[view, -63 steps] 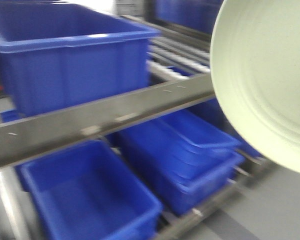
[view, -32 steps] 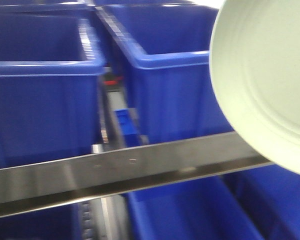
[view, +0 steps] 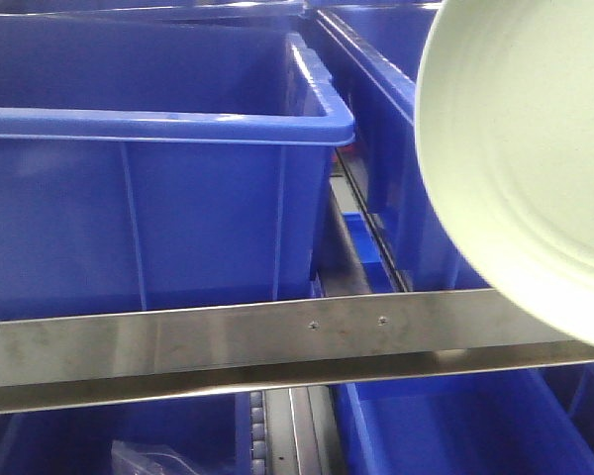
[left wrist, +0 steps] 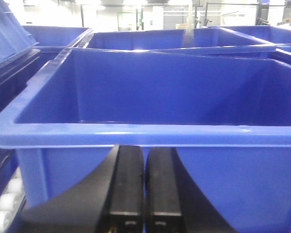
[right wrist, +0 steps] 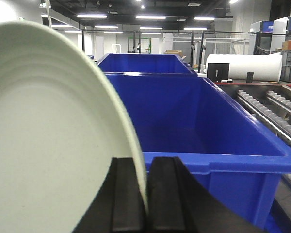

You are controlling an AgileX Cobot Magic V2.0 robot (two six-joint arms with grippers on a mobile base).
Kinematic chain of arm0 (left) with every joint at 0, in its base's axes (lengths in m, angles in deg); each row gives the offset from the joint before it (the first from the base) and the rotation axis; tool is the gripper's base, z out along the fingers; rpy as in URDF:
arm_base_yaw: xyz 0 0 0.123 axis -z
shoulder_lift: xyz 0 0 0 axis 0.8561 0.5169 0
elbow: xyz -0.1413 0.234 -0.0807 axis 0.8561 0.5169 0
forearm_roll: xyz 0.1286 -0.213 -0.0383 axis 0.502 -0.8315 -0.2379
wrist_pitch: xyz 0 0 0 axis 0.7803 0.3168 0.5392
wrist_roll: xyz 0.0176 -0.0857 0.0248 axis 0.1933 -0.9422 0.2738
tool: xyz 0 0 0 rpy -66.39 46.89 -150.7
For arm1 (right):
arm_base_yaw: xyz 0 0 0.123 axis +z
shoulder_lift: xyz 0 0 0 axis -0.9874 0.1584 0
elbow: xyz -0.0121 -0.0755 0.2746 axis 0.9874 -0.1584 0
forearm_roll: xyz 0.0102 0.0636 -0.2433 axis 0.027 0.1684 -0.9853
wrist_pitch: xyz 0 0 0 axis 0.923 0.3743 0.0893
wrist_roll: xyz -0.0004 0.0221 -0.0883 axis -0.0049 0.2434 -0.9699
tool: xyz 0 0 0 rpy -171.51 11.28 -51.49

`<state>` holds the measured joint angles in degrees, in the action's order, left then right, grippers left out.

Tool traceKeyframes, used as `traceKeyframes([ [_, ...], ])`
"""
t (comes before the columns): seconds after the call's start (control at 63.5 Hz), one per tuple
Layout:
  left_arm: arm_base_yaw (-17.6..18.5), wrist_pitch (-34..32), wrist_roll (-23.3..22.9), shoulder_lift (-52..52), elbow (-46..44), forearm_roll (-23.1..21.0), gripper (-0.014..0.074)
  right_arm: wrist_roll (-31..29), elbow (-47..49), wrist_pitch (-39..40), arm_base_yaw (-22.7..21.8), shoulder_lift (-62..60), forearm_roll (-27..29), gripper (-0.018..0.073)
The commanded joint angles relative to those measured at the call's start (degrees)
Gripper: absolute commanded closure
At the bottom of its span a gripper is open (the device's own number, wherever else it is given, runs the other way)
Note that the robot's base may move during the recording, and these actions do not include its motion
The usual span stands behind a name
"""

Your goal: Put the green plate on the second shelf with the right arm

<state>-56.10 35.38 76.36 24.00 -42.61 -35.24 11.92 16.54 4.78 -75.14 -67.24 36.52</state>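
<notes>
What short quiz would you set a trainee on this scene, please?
1. True or false: the right pincer clamps the green plate by its rim.
2. The left pincer is: A) shut and empty; B) holding a cup; C) wide open.
3. Fill in: the bins behind the metal rail are ___ in colour.
Key: 1 true; 2 A; 3 blue.
</notes>
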Motion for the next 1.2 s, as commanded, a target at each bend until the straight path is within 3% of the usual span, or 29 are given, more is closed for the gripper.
traceKeyframes([
  [0.0,0.0,-4.6,-0.1,-0.9,2.3,-0.4,0.0466,-0.1,1.4,6.7,0.1,0.2,0.3,0.0503],
  [0.489,0.0,-4.6,-0.1,-0.9,2.3,-0.4,0.0466,-0.1,1.4,7.1,0.1,0.2,0.3,0.0503],
  [0.63,0.0,-4.6,-0.1,-0.9,2.3,-0.4,0.0466,0.2,1.4,10.5,0.1,0.2,0.3,0.0503],
  [0.756,0.0,-4.6,-0.1,-0.9,2.3,-0.4,0.0466,4.2,2.0,15.3,0.1,0.2,0.3,0.0503],
  [0.867,0.0,-4.6,-0.1,-0.9,2.3,-0.4,0.0466,4.6,6.9,15.2,0.1,1.0,0.3,0.0503],
  [1.04,0.0,-4.6,-0.1,-0.9,2.3,-0.4,0.0466,3.9,19.5,7.0,0.1,11.4,0.3,0.0503],
  [1.182,0.0,-4.6,-0.1,-0.9,2.3,-0.4,0.0466,3.1,26.6,10.4,0.1,24.9,0.3,0.0503],
])
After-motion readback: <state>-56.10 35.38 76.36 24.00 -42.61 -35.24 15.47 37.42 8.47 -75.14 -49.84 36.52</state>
